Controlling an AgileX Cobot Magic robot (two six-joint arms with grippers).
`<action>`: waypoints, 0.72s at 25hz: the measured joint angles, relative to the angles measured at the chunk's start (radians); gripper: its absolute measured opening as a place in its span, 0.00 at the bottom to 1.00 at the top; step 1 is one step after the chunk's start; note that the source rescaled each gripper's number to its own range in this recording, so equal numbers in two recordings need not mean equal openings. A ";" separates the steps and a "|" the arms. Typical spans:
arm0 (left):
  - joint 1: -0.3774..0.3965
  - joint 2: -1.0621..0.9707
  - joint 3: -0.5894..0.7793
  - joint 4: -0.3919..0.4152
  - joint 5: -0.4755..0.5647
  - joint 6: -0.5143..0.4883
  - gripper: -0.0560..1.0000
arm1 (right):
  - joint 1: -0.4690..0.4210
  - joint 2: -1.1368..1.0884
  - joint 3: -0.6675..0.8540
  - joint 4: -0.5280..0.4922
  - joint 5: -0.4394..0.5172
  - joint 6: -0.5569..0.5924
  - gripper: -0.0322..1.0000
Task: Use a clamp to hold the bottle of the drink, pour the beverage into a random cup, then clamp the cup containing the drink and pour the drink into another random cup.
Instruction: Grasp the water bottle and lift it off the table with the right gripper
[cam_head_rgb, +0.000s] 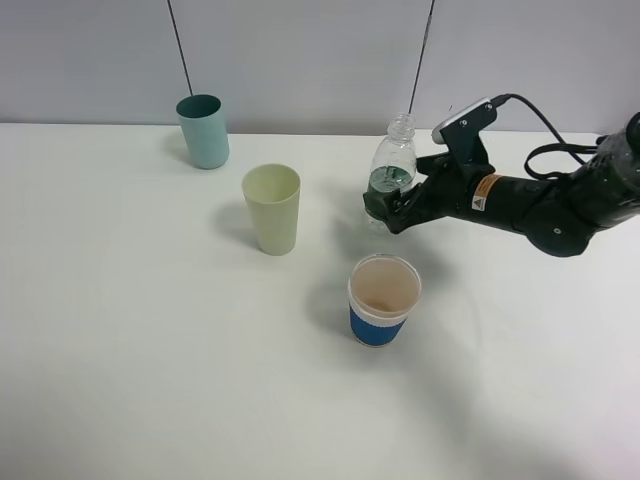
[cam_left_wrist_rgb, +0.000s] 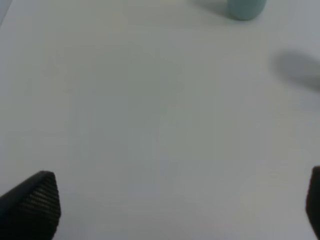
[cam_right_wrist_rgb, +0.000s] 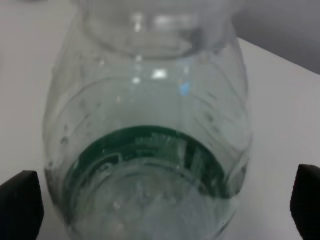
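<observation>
A clear plastic bottle with a green label and no cap stands upright right of the table's middle. My right gripper reaches in from the right and straddles its lower part. In the right wrist view the bottle fills the frame. The gripper has its fingertips set wide, with a gap beside the bottle, so it is open. A blue and white paper cup stands just in front of the bottle. A pale yellow cup stands to the left. My left gripper is open over bare table.
A teal cup stands at the back left near the wall; its base shows in the left wrist view. Two thin cables hang down the back wall. The white table stretches wide at the front and left.
</observation>
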 joint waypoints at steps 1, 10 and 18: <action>0.000 0.000 0.000 0.000 0.000 0.000 1.00 | 0.000 0.001 -0.008 -0.004 0.000 0.006 0.98; 0.000 0.000 0.000 0.000 0.000 0.000 1.00 | 0.000 0.001 -0.025 -0.011 0.001 0.015 0.98; 0.000 0.000 0.000 0.000 0.000 0.000 1.00 | 0.000 0.001 -0.025 -0.060 0.001 0.013 0.98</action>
